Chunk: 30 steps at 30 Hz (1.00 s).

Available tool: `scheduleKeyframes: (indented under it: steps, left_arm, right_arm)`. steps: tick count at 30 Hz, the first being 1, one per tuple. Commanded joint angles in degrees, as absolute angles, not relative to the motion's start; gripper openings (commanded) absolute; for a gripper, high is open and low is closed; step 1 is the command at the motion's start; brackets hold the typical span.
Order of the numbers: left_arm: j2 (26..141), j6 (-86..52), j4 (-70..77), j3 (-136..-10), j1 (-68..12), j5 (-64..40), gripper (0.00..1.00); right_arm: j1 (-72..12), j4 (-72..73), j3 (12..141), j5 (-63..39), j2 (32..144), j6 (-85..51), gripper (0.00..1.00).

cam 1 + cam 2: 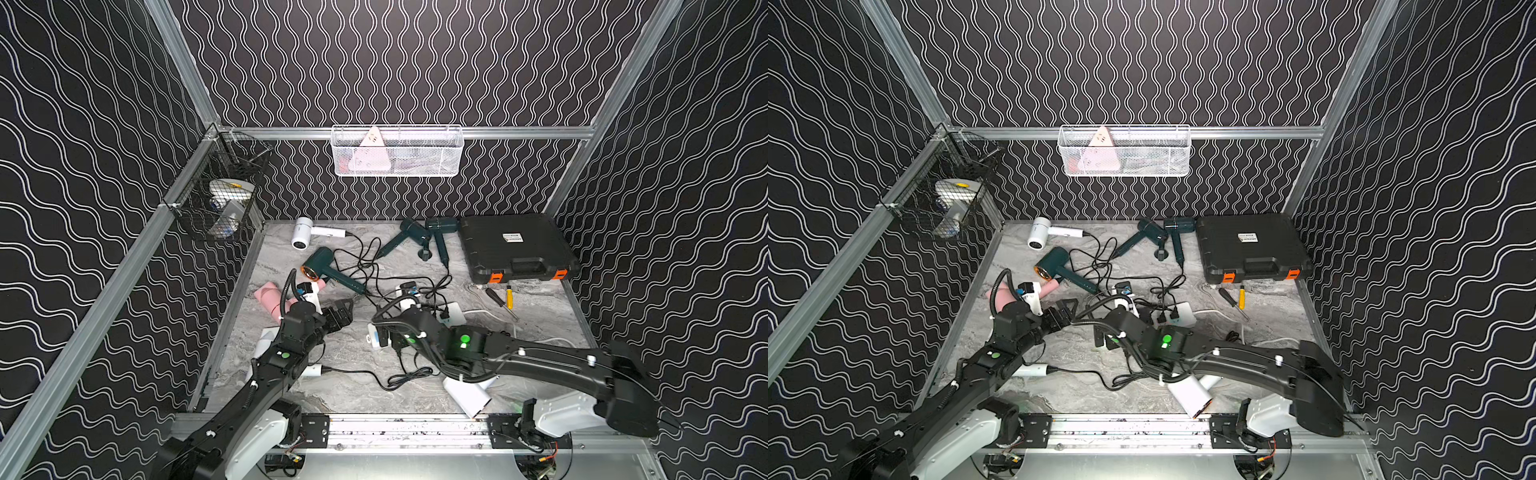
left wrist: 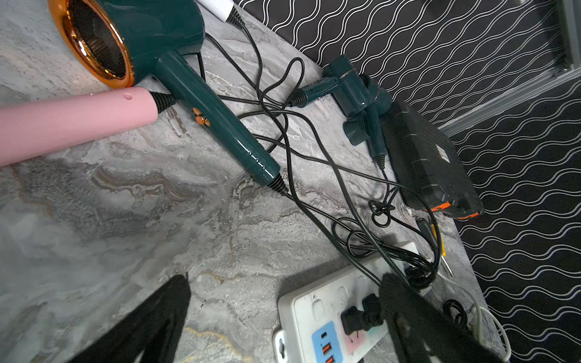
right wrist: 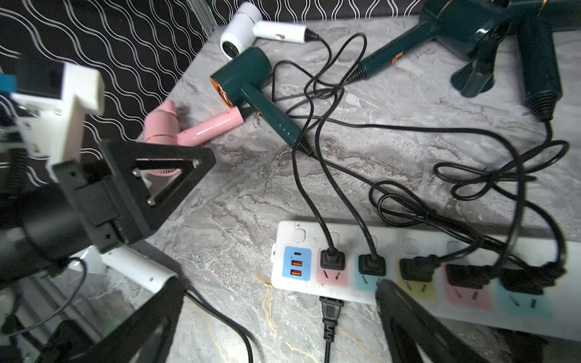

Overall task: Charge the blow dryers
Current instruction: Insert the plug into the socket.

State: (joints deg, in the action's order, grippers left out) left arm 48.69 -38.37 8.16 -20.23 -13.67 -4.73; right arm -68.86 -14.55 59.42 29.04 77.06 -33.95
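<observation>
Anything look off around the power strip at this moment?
Yes. One black plug is seated in a socket on the near side of the power strip, and five other plugs are seated on top. The cords behind the strip are tangled.
</observation>
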Motion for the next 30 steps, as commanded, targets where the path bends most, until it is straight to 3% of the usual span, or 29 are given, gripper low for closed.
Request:
scheduleKeyframes:
  steps: [1,6,8,14,22,27,30]
  left_arm:
    - [46.41,-36.17,7.71,-20.47,-13.76,-3.65,0.99]
    - [40.34,-35.33,0.85,-22.64,-13.95,1.78,0.99]
    - [38.62,-35.54,-2.17,-23.41,-13.98,4.71,0.99]
    - [39.90,-34.34,-5.09,-25.16,-13.94,10.55,0.99]
    - [56.48,-25.07,-0.67,-30.54,-13.04,20.76,0.99]
    - [62.63,-17.13,2.67,-32.07,-11.67,28.04,0.99]
    - [64.86,-13.26,8.93,-29.64,-10.10,26.60,0.99]
  right_arm:
    - [-68.66,-20.65,58.14,32.66,69.78,-31.99,0.99]
    - [-66.79,-25.53,53.92,39.87,56.33,-28.98,0.99]
    - [-63.92,-26.06,52.18,38.22,52.47,-26.18,0.99]
    - [-44.32,-27.60,49.33,25.89,51.07,-22.05,0.99]
    - [-23.91,-15.23,42.51,17.42,56.77,-17.49,0.99]
    - [-16.22,1.76,30.03,19.53,52.14,-14.86,0.99]
    - [-14.10,13.61,22.11,24.11,50.10,-11.83,0.99]
